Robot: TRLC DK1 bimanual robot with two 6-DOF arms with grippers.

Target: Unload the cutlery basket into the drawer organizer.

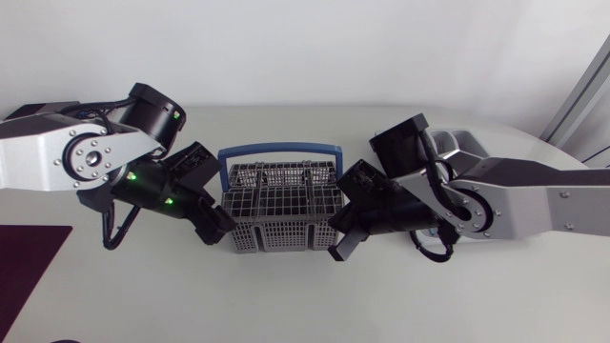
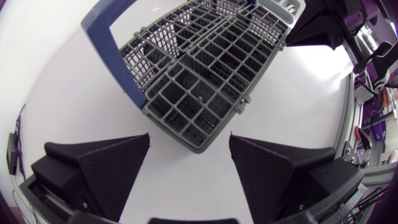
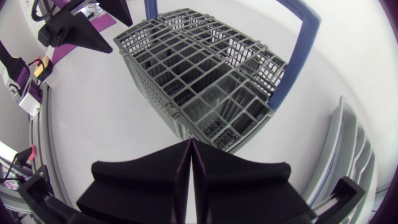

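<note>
Cutlery basket (image 1: 279, 205): grey mesh, upright at the middle of the table (image 1: 286, 305), blue handle (image 1: 279, 150) tipped back toward the far side.
Left gripper (image 1: 217, 229): at the basket's near left corner, just beside its wall; spread wide, nothing held.
Basket relative to left gripper: just ahead of the fingertips, one corner pointing into the gap between them, apart from both fingers.
Right gripper (image 1: 339, 251): at the basket's near right corner, just beside it; fingers pressed flat together, nothing between them.
Basket relative to right gripper: straight ahead of the joined tips, close by; contact cannot be told.
Drawer organizer (image 3: 351, 149): pale grey, ridged dividers, on the table beside the right gripper, apart from the basket.
Head view only: both arms at once, coming in from opposite sides and flanking the basket; organizer mostly hidden behind the right arm, only a pale edge showing.
Left wrist view only: the width of the left gripper's opening, and the square cells of the basket's top grid from close by, with the handle arching off to one side.
Right wrist view only: the seam where the right fingers meet, the organizer's ridges, and the left gripper's black wedge fingers past the basket's far end.
</note>
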